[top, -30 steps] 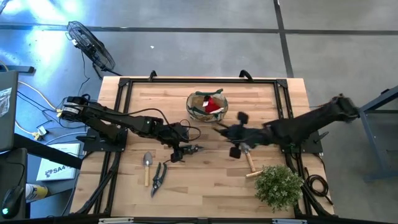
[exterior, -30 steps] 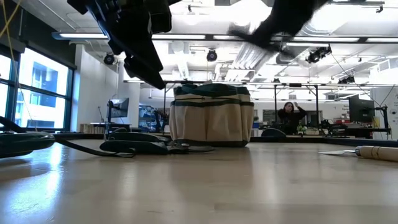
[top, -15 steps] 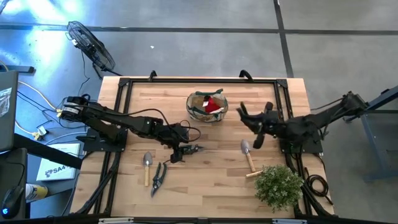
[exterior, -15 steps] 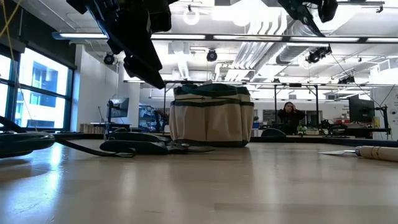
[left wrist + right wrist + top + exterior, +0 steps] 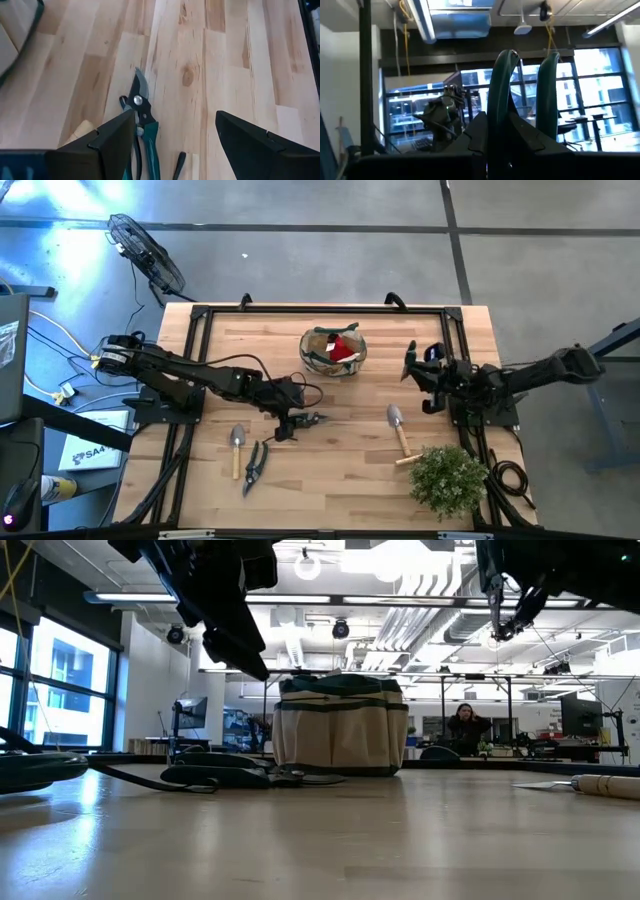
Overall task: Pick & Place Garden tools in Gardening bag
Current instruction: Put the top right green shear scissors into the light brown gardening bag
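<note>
While left gripper (image 5: 170,137) gapes wide, shears (image 5: 142,125) lie on the table below its fingers | right gripper (image 5: 522,125) clamps green-handled shears (image 5: 522,85).

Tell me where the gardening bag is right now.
In the high view the gardening bag stands at the far middle of the table, between the two arms, with a red glove inside it.
</note>
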Available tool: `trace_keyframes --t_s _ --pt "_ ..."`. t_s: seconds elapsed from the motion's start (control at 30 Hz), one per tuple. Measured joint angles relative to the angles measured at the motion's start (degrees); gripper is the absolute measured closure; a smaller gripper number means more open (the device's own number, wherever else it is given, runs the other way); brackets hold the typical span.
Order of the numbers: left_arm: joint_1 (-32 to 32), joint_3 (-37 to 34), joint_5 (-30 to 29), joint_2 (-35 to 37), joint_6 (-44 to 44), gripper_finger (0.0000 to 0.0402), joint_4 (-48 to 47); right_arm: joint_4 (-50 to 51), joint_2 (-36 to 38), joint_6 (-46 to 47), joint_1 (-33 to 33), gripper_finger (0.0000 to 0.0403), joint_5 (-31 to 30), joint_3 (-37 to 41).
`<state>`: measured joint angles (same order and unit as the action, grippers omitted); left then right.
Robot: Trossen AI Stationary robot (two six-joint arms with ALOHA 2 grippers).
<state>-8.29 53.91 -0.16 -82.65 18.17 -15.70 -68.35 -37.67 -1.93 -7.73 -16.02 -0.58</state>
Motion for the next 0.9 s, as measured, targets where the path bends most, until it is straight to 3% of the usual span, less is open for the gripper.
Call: trace_keyframes --t_s 0.47,0.63,0.9 --pt "0.0 0.0 -2.0 0.0 -6.8 0.0130 9.5 -3.9 -7.4 9.2 22.6 0.0368 24.3 -2.7" --pt "0.0 0.0 -2.0 0.0 -7.4 0.0130 9.8 -5.3 -13.4 11.0 26.8 0.0368 28.6 -4.7" --pt "0.0 0.0 -2.0 0.0 -7.4 0.0130 9.7 -20.8 -25.7 13.1 30.1 0.0368 31.5 -5.0"
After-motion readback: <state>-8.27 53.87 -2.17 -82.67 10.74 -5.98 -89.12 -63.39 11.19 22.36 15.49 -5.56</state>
